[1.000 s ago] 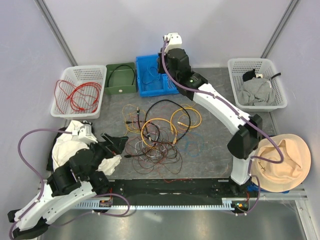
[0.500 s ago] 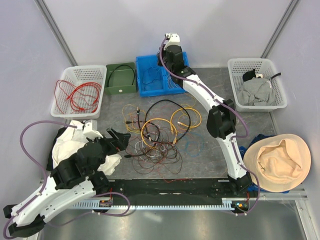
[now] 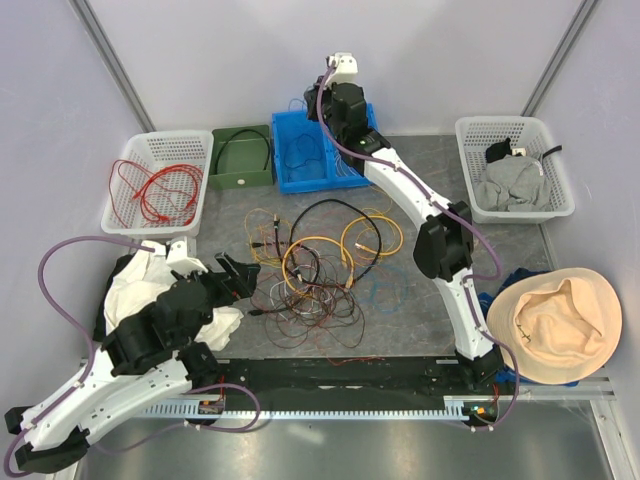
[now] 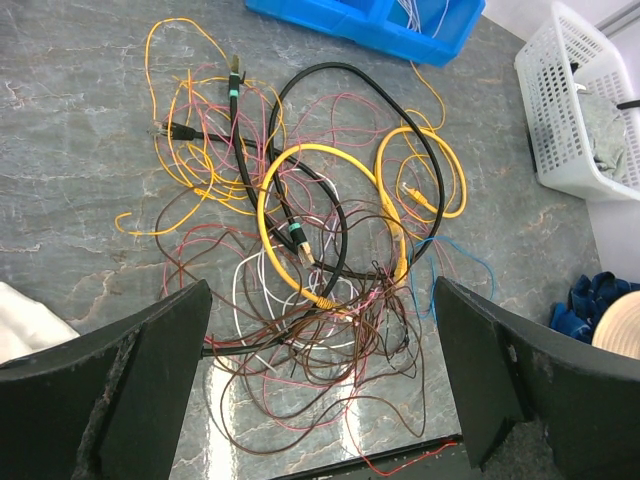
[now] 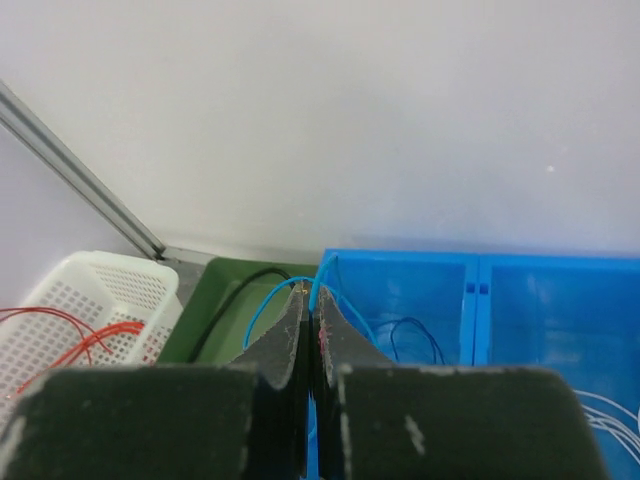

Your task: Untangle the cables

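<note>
Top view, heap: the cables (image 3: pixel 318 262) lie tangled at centre frame.
Top view, left arm: the left gripper (image 3: pixel 238 278) sits just left of the heap, pointing at it; this is the nearer arm.
Top view, right arm: the right gripper (image 3: pixel 337 98) is well apart at upper centre, above the blue bin (image 3: pixel 300 160).
Left wrist, claw: spread wide and empty; the heap lies straight ahead, yellow loop (image 4: pixel 262 205) central, black cable (image 4: pixel 330 68) beyond.
Right wrist, claw: pinched together on a blue wire (image 5: pixel 262 298) arcing lower left.
</note>
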